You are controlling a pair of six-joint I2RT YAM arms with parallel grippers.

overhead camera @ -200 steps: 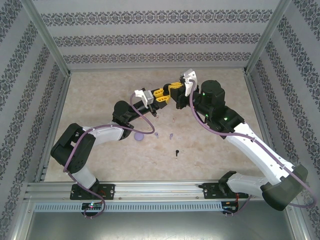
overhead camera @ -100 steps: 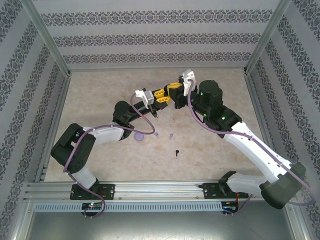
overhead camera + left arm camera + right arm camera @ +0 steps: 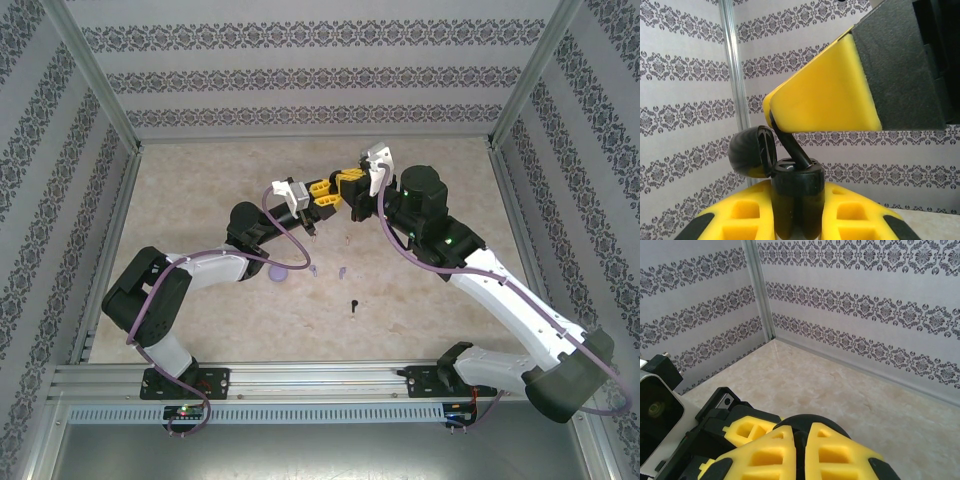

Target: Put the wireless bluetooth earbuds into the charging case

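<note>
You are looking down on the table (image 3: 200, 180) from above and behind the arms (image 3: 500, 290); both wrist cameras are peering close past yellow fingers (image 3: 755, 197) at patterned walls (image 3: 865, 270) the overhead is also catching.

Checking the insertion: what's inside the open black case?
A black earbud slants into the case, its top hidden behind the right gripper. The case's inside is hidden.

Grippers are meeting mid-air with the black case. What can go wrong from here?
1. The black earbud, pinched by the right gripper, enters the black case at a slant; it may jam instead of seating.
2. The left gripper holds the case above the table; an unseated earbud would likely drop on release.
3. The open lid sits beside the right finger; a nudge could shut it.
</note>
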